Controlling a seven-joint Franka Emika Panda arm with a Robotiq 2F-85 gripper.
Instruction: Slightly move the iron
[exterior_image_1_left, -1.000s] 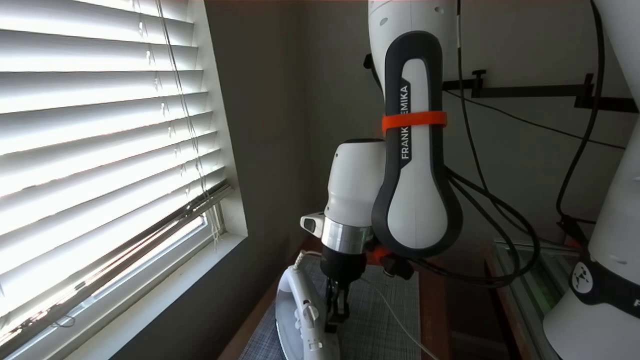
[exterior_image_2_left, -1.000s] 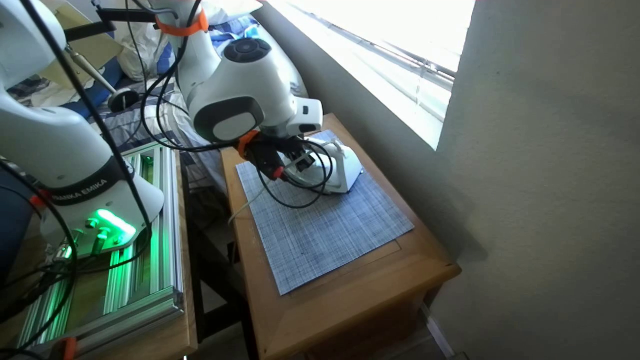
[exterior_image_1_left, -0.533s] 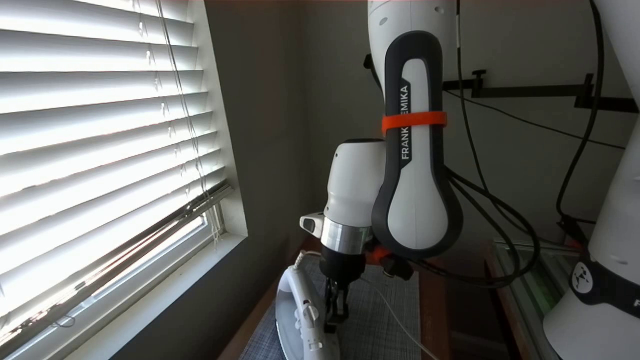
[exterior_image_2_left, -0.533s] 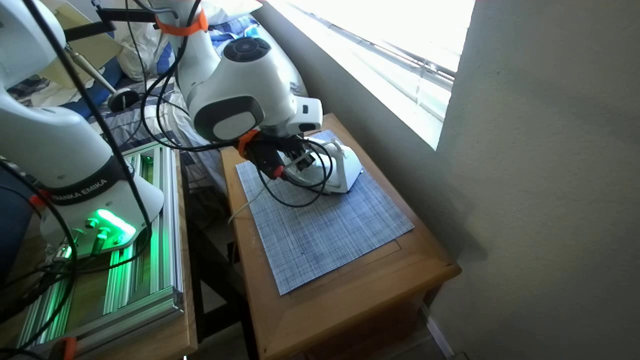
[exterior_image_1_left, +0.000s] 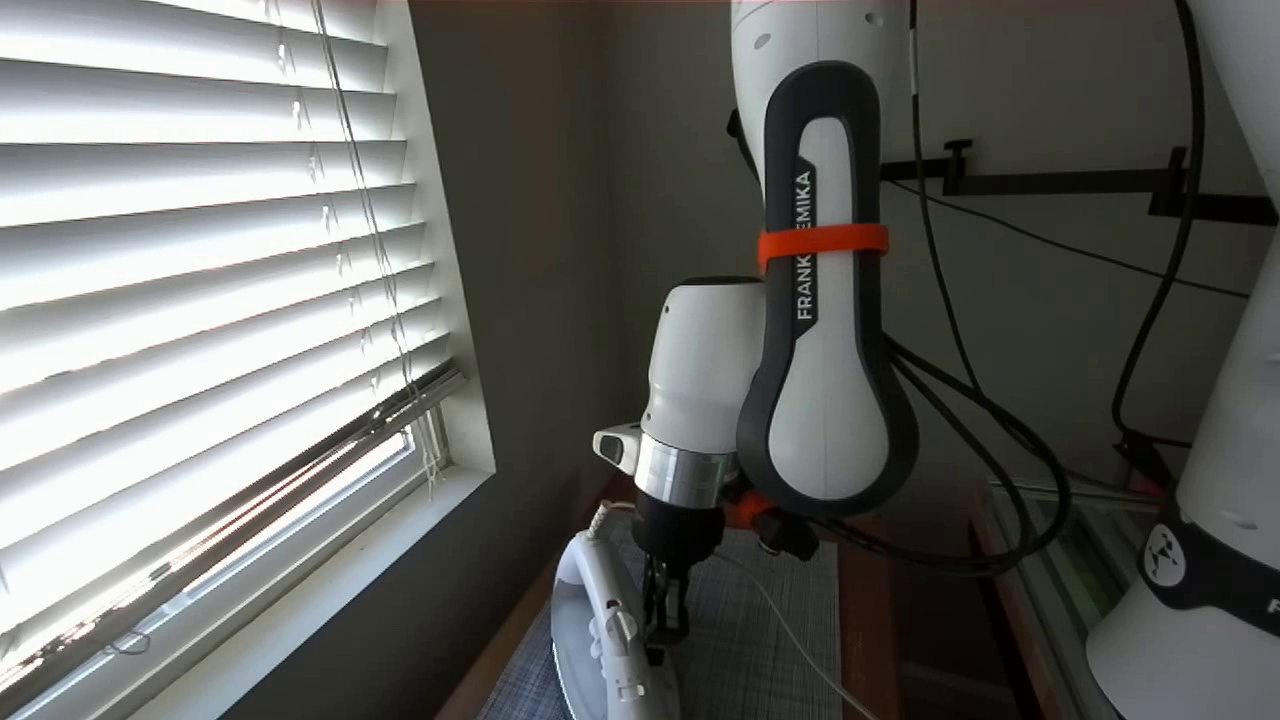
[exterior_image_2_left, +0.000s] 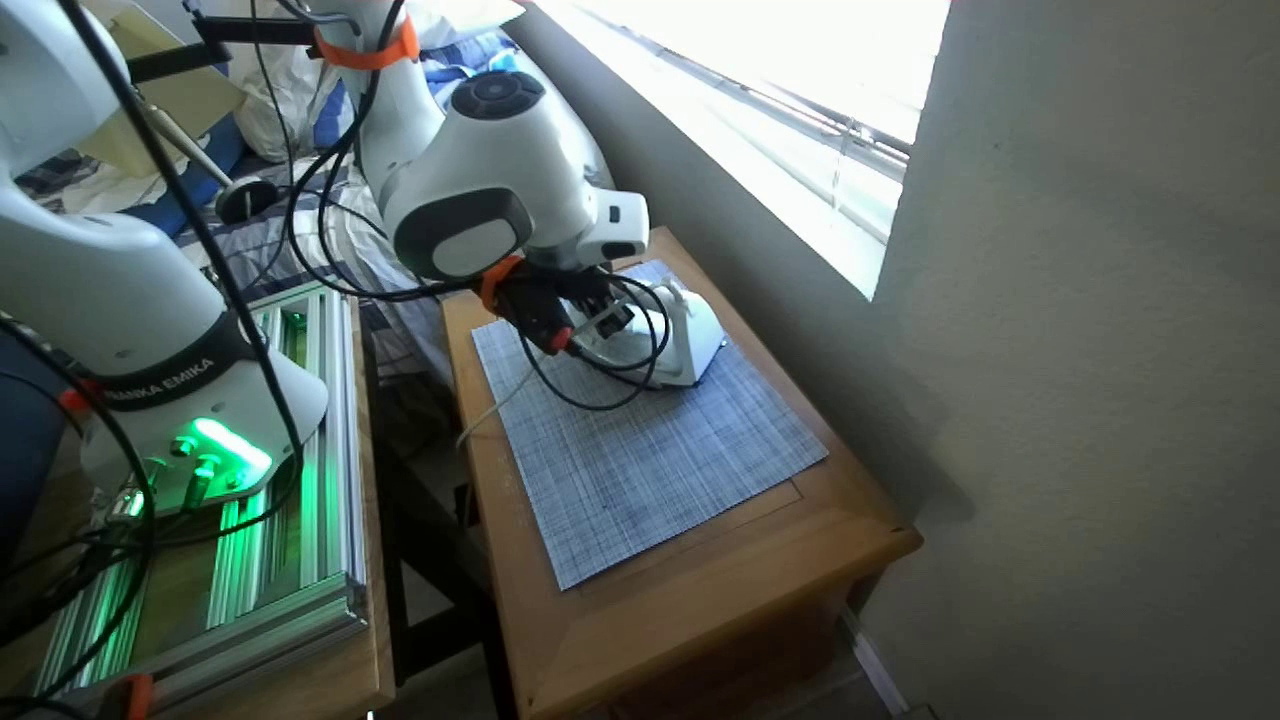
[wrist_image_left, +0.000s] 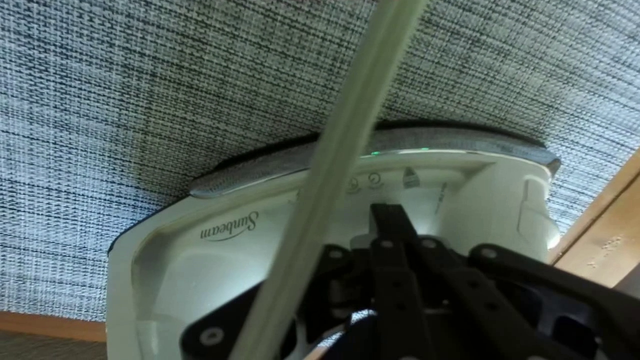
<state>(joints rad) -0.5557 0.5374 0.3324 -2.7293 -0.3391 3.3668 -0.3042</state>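
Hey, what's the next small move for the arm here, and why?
I'd probably nudge the shut pincer gently toward the window: it sits close beside the iron, on the side away from the window, so a short sideways push should shift it; contact isn't clear.

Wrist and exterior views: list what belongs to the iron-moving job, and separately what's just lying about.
For the job:
iron
its cord
gripper

Just there:
woven mat under the iron
wooden table
window blinds
bedding
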